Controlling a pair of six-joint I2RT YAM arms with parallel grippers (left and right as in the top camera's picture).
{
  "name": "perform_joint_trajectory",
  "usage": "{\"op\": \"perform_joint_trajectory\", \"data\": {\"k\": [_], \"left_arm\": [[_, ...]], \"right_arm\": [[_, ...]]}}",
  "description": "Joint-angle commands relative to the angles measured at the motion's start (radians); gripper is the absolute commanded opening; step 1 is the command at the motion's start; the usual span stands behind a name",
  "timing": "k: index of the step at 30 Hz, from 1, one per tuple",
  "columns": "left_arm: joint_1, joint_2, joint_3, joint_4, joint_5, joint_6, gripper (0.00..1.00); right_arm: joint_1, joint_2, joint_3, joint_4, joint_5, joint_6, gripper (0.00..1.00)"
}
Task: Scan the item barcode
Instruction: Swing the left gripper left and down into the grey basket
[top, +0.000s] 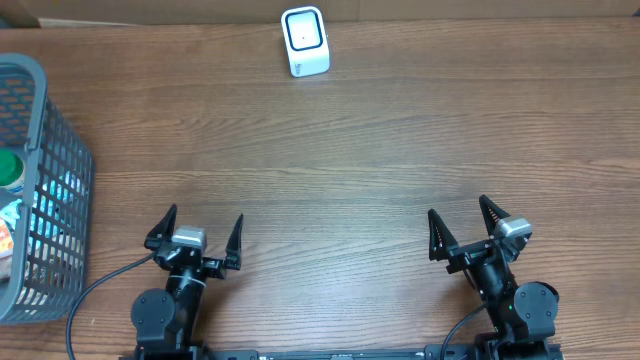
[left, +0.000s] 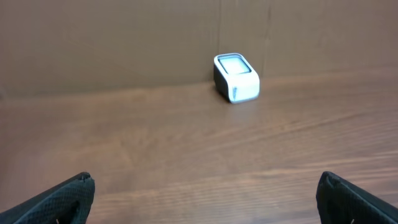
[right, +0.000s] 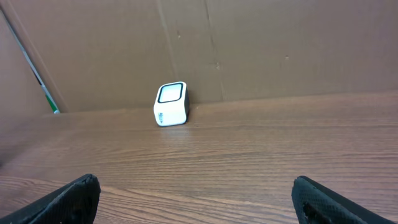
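White scanner at far edge of table, left pincer spread wide

Wooden table, brown cardboard backdrop

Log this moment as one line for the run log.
left claw: open, empty | right claw: open, empty | scanner: far edge, untouched | basket: left edge

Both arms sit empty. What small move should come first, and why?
Probably swing the left fingers toward the basket on the left. Left and right fingers stand open and empty, the items lie in that basket on the left arm's side, and the scanner at the far edge has nothing before it.
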Motion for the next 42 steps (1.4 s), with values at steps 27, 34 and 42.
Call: {"op": "perform_joint_trajectory", "data": {"k": [27, 34, 42], "left_arm": [[0.000, 1.275, 1.643, -1.004, 0.212, -0.100, 1.00], [0.076, 1.305, 1.754, -1.047, -0.021, -0.378, 1.00], [0.398, 1.285, 1.916, -1.227, -0.294, -0.486, 1.00]], "right_arm": [[-0.006, -0.012, -0.011, 0.006, 0.000, -0.004, 1.00], [-0.006, -0.012, -0.011, 0.006, 0.000, -0.004, 1.00], [-0.006, -0.012, -0.011, 0.006, 0.000, -0.004, 1.00]]}}
